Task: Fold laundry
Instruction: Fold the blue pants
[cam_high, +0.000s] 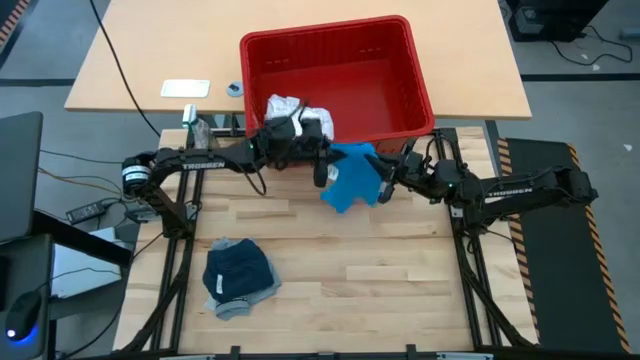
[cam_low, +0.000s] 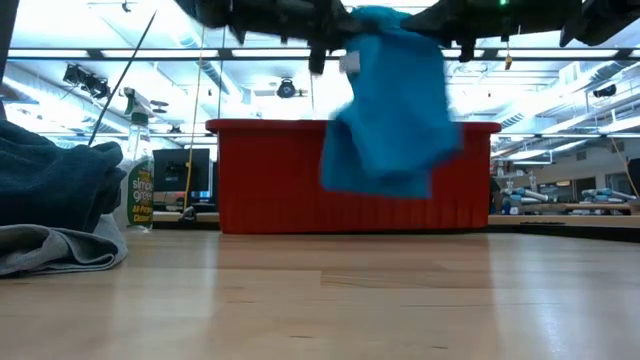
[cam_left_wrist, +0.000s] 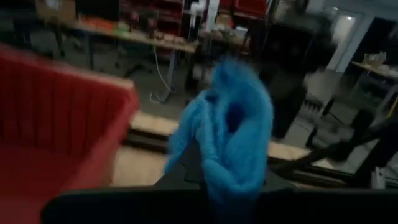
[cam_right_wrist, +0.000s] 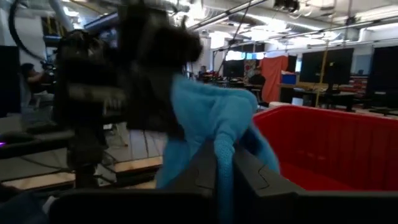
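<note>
— What did we see at the left of the surface (cam_high: 340, 265)?
— The navy garment (cam_high: 238, 270) lay heaped on the grey T-shirt (cam_high: 236, 303) there.
— And mid-table?
— Our left end effector (cam_high: 322, 172) and right end effector (cam_high: 385, 180) were both clamped on the bright blue garment (cam_high: 350, 176), which hung between them above the wood, just before the red basket (cam_high: 415, 85). The white cloth (cam_high: 296, 112) sat inside that basket.
</note>
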